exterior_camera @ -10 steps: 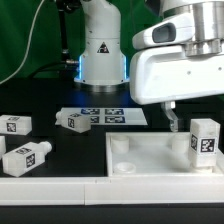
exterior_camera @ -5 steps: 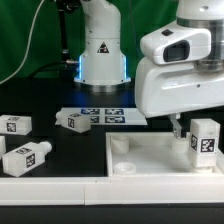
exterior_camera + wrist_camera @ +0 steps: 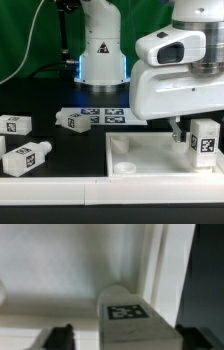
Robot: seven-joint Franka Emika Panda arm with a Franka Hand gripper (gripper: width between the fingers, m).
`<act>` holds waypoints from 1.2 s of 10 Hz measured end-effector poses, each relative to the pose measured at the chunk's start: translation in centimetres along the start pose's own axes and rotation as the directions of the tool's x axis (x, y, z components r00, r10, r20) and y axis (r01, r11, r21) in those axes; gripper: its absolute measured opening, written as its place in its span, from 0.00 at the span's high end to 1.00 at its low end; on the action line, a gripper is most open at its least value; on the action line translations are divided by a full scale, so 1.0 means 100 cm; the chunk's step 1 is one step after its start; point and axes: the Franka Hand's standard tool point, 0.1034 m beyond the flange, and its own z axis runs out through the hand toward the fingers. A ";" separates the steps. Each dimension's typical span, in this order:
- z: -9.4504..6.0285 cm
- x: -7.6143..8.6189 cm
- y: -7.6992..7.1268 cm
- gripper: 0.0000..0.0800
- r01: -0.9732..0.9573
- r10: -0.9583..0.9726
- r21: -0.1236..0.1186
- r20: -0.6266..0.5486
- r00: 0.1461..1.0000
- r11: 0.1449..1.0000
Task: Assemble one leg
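Black tabletop (image 3: 82,142), green backdrop (image 3: 18,40). Wide-open claw (image 3: 122,338), holding nothing; leg (image 3: 204,142) upright, long axis vertical, centred just below between both fingers (image 3: 62,336).

Table (image 3: 70,146): black, flat.
Left: three white tagged blocks lying apart, the far-left leg (image 3: 15,124), the middle leg (image 3: 73,121) and the near-left leg (image 3: 27,155).
Far centre: marker board (image 3: 112,116).
Near right: large white tray (image 3: 150,156).

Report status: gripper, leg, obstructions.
Gripper open, straddling the leg, not closed on it. Leg upright on the white tray piece. Nothing seen blocking the grasp.
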 end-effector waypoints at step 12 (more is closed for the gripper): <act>0.002 0.003 -0.001 0.64 -0.959 0.971 0.166 0.031 0.239 0.231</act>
